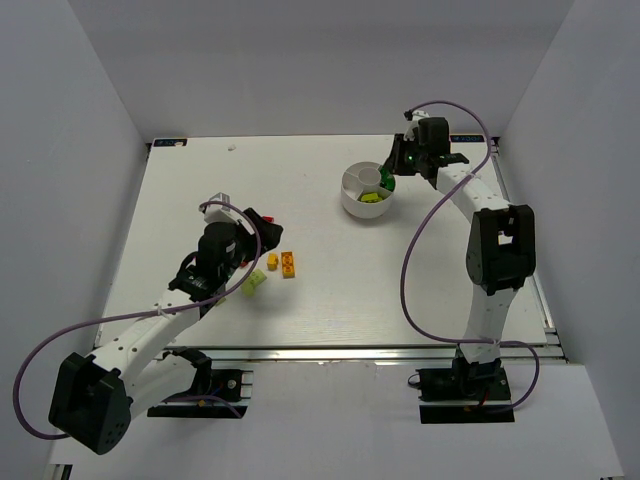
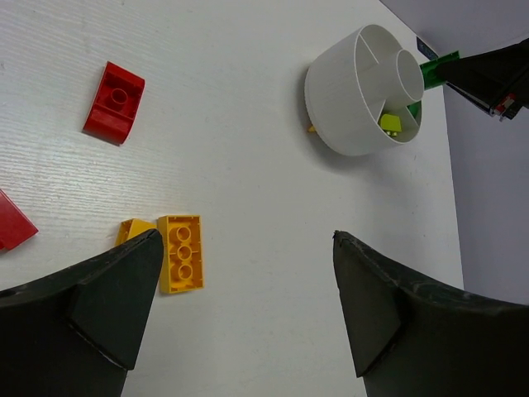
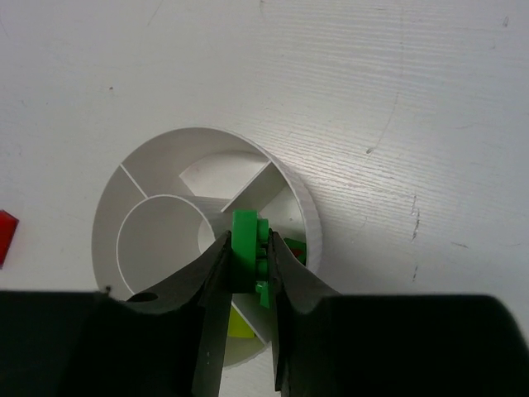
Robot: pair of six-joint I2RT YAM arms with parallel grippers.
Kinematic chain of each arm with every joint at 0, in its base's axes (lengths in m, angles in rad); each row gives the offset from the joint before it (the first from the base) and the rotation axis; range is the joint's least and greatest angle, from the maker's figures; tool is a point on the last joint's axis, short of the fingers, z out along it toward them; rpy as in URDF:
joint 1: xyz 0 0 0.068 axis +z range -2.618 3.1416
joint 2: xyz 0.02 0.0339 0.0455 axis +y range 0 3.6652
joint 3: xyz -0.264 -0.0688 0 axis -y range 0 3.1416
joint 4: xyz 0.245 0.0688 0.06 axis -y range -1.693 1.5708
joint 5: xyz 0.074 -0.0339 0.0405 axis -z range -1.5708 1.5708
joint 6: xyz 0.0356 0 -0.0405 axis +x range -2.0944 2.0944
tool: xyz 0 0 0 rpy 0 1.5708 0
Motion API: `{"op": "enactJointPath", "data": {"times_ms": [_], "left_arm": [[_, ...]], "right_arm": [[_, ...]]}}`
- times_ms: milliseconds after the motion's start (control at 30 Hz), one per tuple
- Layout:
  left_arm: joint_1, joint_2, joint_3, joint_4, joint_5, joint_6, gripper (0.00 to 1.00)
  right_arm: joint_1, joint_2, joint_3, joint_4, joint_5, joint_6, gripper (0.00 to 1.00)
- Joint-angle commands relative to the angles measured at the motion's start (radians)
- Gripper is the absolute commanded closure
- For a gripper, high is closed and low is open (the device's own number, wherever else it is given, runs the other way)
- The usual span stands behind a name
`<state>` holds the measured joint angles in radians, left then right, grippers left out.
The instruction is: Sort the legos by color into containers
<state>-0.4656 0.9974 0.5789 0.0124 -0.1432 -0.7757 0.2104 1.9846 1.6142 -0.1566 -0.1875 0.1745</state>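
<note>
The white dish (image 1: 352,203) stands at the back right. My right gripper (image 3: 248,240) hangs over the dish (image 3: 107,207), shut on a bright green lego (image 3: 246,223) held on edge above a right-hand wedge. A dark green lego (image 3: 295,249) lies in that wedge and a lime one (image 3: 240,325) in the wedge beside it. My left gripper (image 2: 246,240) is open over bare table. Near it lie an orange-yellow lego (image 2: 180,253) and a smaller yellow one (image 2: 132,228). A red lego (image 2: 114,102) lies farther off.
Another red piece (image 2: 12,222) shows at the left edge of the left wrist view. A lime lego (image 1: 253,284) lies beside the left arm. Grey walls close in the table on three sides.
</note>
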Motion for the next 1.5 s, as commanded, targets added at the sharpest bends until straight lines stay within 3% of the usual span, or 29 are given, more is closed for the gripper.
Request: {"op": "enactJointPath", "data": {"times_ms": [0,167,433,533,567,633,667,700,733,833,867,900,933,1000,1033,1167,1233,1267,1300,1367,1467], "left_arm": [[0.007,-0.019,0.013,-0.006,-0.018,-0.004,0.07],[0.012,-0.019,0.03,-0.046,-0.032,-0.01,0.06],[0.018,-0.037,0.041,-0.091,-0.085,-0.051,0.07],[0.025,-0.057,0.041,-0.112,-0.11,-0.068,0.16],[0.027,-0.063,0.039,-0.115,-0.116,-0.074,0.2],[0.038,-0.083,0.039,-0.123,-0.125,-0.08,0.38],[0.044,-0.091,0.038,-0.14,-0.128,-0.086,0.46],[0.048,-0.098,0.039,-0.149,-0.13,-0.089,0.6],[0.062,-0.103,0.042,-0.161,-0.13,-0.091,0.66],[0.103,-0.111,0.044,-0.216,-0.124,-0.108,0.75],[0.117,-0.111,0.042,-0.247,-0.118,-0.12,0.75],[0.13,-0.111,0.042,-0.261,-0.11,-0.125,0.75],[0.155,-0.102,0.045,-0.278,-0.095,-0.131,0.65],[0.182,-0.091,0.055,-0.34,-0.091,-0.152,0.49],[0.2,-0.076,0.061,-0.379,-0.087,-0.154,0.48],[0.22,-0.036,0.102,-0.469,-0.11,-0.171,0.17],[0.228,-0.019,0.131,-0.514,-0.113,-0.177,0.11],[0.232,0.001,0.142,-0.531,-0.121,-0.191,0.08],[0.234,0.01,0.163,-0.545,-0.121,-0.194,0.04],[0.243,0.032,0.185,-0.577,-0.121,-0.194,0.02],[0.26,0.078,0.229,-0.612,-0.114,-0.194,0.02]], "right_arm": [[-0.005,-0.004,0.029,0.035,-0.017,0.02,0.67],[-0.006,-0.006,0.023,0.035,-0.021,0.019,0.53],[-0.028,-0.029,0.026,0.037,-0.03,0.022,0.51],[-0.057,-0.047,0.03,0.031,-0.068,0.005,0.46],[-0.066,-0.058,0.033,0.023,-0.088,-0.009,0.38],[-0.077,-0.069,0.036,0.014,-0.122,-0.085,0.24],[-0.089,-0.085,0.036,0.009,-0.169,-0.119,0.11],[-0.097,-0.096,0.035,0.006,-0.199,-0.174,0.11],[-0.107,-0.108,0.026,0.012,-0.24,-0.222,0.1],[-0.163,-0.179,-0.057,0.086,-0.506,-0.309,0.11],[-0.186,-0.197,-0.077,0.092,-0.668,-0.328,0.11],[-0.192,-0.201,-0.077,0.071,-0.731,-0.348,0.1],[-0.193,-0.204,-0.07,0.031,-0.791,-0.421,0.11],[-0.19,-0.204,-0.056,-0.049,-0.906,-0.499,0.21],[-0.186,-0.207,-0.056,-0.119,-0.949,-0.536,0.27],[-0.148,-0.26,-0.092,-0.291,-0.925,-0.755,0.61],[-0.117,-0.3,-0.132,-0.323,-0.882,-0.846,0.72],[-0.106,-0.311,-0.148,-0.327,-0.862,-0.859,0.87],[-0.095,-0.323,-0.163,-0.319,-0.842,-0.857,0.92],[-0.066,-0.349,-0.201,-0.296,-0.798,-0.839,0.89],[-0.033,-0.371,-0.231,-0.276,-0.776,-0.831,0.75]]}}
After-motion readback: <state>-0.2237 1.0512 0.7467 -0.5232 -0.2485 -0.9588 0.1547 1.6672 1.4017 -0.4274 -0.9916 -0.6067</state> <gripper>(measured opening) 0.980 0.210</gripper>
